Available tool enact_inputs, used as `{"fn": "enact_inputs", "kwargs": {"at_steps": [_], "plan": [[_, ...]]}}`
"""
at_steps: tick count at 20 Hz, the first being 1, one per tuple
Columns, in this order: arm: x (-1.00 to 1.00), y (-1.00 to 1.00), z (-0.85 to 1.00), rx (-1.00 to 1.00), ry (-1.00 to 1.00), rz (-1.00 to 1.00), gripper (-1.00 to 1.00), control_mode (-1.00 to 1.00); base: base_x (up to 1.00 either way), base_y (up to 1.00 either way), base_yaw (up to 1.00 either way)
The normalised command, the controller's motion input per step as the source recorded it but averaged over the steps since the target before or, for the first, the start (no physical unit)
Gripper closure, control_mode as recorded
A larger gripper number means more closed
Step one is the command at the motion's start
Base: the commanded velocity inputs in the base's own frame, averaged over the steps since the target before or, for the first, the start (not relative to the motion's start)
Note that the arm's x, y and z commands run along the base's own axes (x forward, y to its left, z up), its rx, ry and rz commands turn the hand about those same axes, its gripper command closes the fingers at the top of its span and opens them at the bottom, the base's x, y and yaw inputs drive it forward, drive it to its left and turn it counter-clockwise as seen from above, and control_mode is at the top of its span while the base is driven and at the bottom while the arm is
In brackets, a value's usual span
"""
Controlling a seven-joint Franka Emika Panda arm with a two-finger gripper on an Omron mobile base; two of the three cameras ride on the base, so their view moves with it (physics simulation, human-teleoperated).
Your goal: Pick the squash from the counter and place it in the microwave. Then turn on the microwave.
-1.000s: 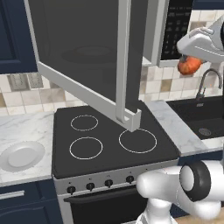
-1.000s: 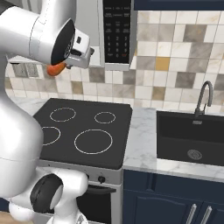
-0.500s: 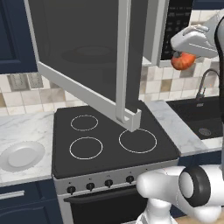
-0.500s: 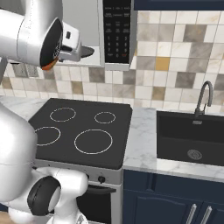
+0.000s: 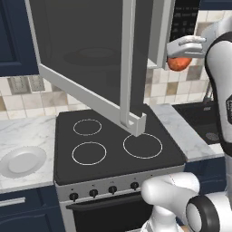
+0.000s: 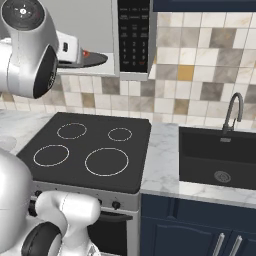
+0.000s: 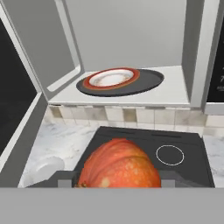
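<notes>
Jaws are closed on the squash (image 7: 119, 164), one dark fingertip showing at each side of it in the hand view, so I carry it in the air in front of the microwave (image 7: 131, 43) mouth, above the stovetop (image 5: 115, 147). From the left base view my gripper (image 5: 181, 58) looks just right of the cavity's frame, level with the opening.

Risks, as I judge them: the squash is round and smooth, and my grip takes it at the sides only, so a jolt could roll it out and drop it onto the stovetop. I am roughly centred in front of the opening, but veering right on the way in could knock the squash or my wrist against the right frame beside the keypad (image 6: 134, 35). If I let go too high, it may roll off the red-rimmed dish (image 7: 111, 78) on the dark turntable (image 7: 148, 81) and come back out over the lip.

Round about: the door (image 5: 86, 59) hangs wide open to the left over the stovetop, its lower corner jutting low; it is clear of my path but will need a swing to shut. A white plate (image 5: 22, 161) lies on the counter (image 5: 27, 133) to the left, the sink (image 6: 220, 155) and tap (image 6: 232, 112) to the right. Nothing lies between squash and cavity but the sill.
</notes>
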Motion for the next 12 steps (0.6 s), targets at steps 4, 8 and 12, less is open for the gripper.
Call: {"fn": "enact_inputs", "kwargs": {"at_steps": [4, 8, 12], "plan": [[0.61, 0.03, 0.0, 0.01, -0.1, 0.03, 1.0, -1.0, 0.0, 0.0, 0.0], [0.63, 0.01, 0.0, 0.01, -0.05, 0.03, 1.0, -1.0, 0.0, 0.0, 0.0], [0.49, 0.12, 0.0, 0.0, -0.05, 0.03, 1.0, -1.0, 0.0, 0.0, 0.0]]}}
